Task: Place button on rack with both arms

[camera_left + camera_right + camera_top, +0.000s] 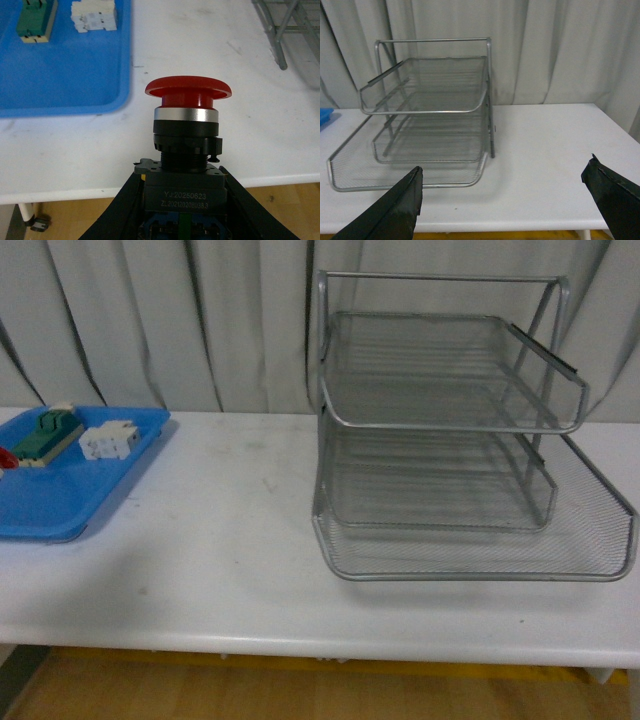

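Left gripper (182, 200) pinching button (187, 115) by its dark body, red cap up, near blue tray (75, 80) | right gripper (505, 167) spread, empty | rack (450, 427) well apart | advise: carry level, hand over squarely.

A broad stretch of bare table (240, 530) lies open between the blue tray (60, 505) at the left and the rack (450, 440) at the right. The rack's top tier is open from above. The lower tiers are roofed by those above, leaving gaps at the front.
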